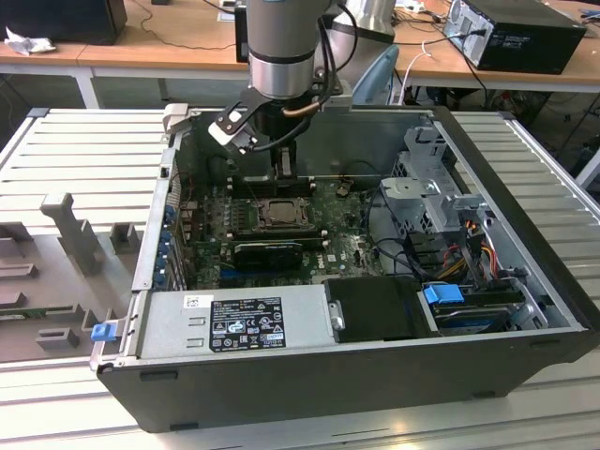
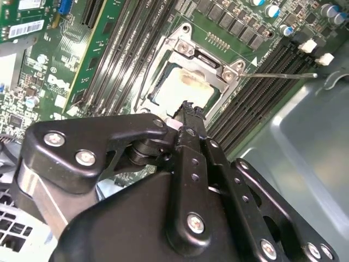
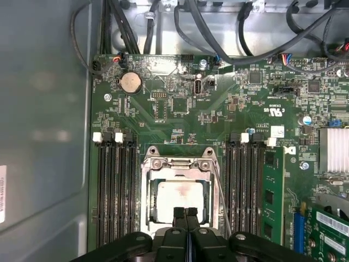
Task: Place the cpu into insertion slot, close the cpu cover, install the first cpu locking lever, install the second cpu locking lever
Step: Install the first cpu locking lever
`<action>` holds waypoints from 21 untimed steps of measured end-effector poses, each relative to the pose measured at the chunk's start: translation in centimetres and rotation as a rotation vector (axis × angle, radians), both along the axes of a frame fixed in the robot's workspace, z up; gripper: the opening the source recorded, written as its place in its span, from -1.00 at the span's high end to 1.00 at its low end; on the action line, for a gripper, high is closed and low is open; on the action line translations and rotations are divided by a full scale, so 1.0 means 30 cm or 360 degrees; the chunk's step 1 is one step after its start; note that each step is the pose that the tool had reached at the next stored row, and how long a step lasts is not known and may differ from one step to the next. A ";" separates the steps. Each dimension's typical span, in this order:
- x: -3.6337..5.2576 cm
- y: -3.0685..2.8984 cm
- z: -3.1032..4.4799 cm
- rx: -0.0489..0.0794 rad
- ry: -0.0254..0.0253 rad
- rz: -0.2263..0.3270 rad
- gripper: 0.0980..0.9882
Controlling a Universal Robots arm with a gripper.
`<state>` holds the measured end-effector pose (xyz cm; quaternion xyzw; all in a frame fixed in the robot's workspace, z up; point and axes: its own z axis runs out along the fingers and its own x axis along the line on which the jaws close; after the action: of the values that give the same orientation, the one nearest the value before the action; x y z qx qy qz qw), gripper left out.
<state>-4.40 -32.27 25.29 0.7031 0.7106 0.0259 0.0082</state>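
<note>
Pincer (image 2: 188,107) tip over the cpu (image 2: 179,87)

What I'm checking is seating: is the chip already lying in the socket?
Yes, in the first wrist view the pale chip lies flat inside the metal-rimmed socket.

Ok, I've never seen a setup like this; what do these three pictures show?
A robot arm reaches down into an open computer case lying on a slatted table; that is the exterior view. Both wrist views come from cameras riding on the arm, looking past its black gripper at the green motherboard. The cpu, a pale square chip, lies under the silvery cpu cover, showing through its cut-out. The gripper is shut at the chip's edge, holding nothing. A thin wire lever sticks out sideways.
</note>
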 end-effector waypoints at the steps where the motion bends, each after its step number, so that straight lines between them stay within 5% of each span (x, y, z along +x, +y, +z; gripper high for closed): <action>1: 0.000 0.000 0.006 0.0000 0.00000 0.0000 0.98; 4: 0.000 0.000 0.024 0.0000 -0.00001 0.0000 0.98; 11: 0.000 0.000 0.122 -0.0001 0.00003 0.0000 0.98; 16: 0.000 -0.003 0.123 -0.0001 0.00003 0.0017 0.98; 21: 0.000 -0.003 0.123 -0.0001 0.00003 0.0161 0.98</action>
<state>-4.40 -32.37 28.96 0.6664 0.7451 0.0260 0.0069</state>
